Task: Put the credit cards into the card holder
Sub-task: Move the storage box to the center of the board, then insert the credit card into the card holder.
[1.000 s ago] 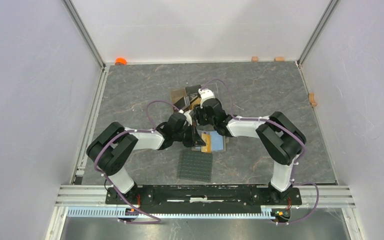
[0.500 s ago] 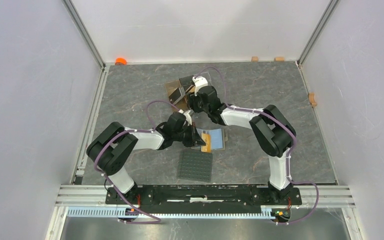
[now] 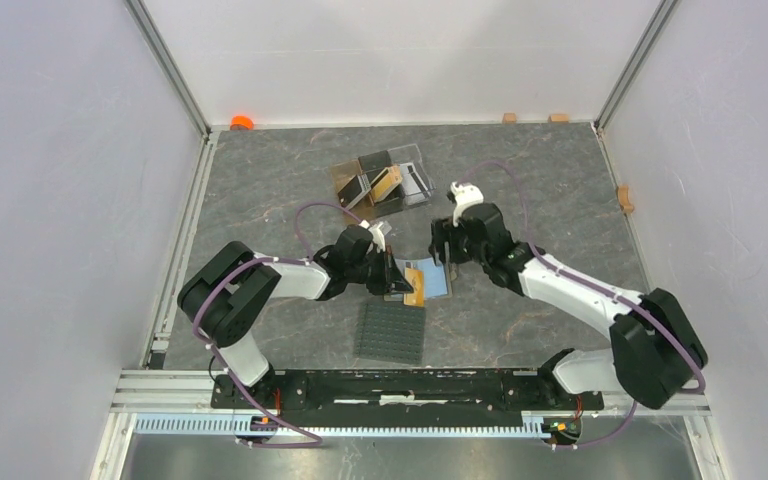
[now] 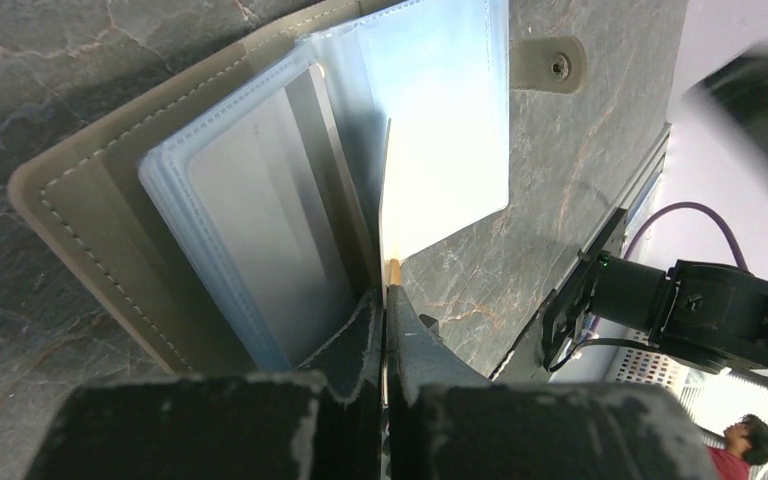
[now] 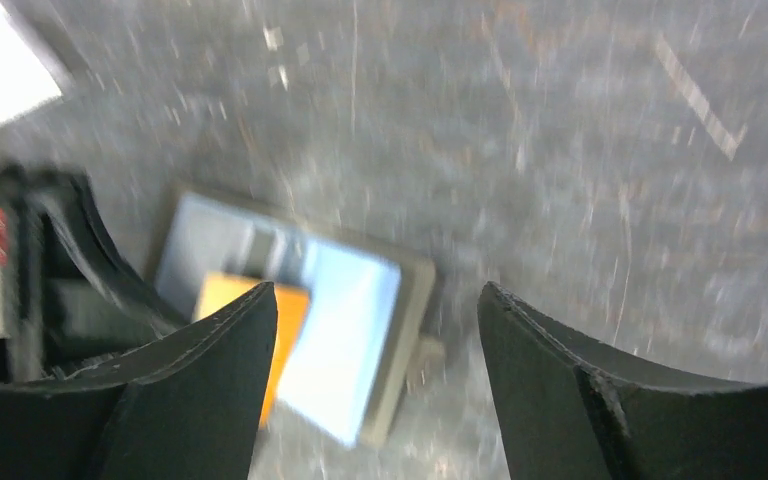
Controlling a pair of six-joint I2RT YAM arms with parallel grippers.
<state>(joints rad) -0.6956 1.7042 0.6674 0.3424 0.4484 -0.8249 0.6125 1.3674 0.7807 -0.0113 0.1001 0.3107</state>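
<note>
**Fig.: Holder pinned open, free jaws above it.** My left gripper [image 4: 388,300] is clamped tight on a thin upright leaf at the spine of the holder [image 4: 80,200]. The leaf is edge-on, with a fleck of orange at the pinch, so I cannot tell whether a card is in the bite too. My right gripper [image 5: 375,292] stands wide apart and carries nothing.

In the top view the holder [image 3: 438,281] lies open at mid-frame, its long axis roughly left to right. The right gripper [image 3: 440,254] hangs just over its upper edge, and the left gripper [image 3: 397,280] touches its left half. An orange card [image 3: 414,288] sits in a pocket. The other cards [image 3: 388,182] lean in the clear stand [image 3: 417,152] at upper centre, up and left of my right jaws.

Both arms are about equally near the stand, but only the right is free, so I judge the fetch falls to it.

Only the left wrist view shows the fanned clear pockets and the pinch. The blurred right wrist view shows the orange card [image 5: 245,335] beside its left finger. Only the top view shows the stand.
</note>
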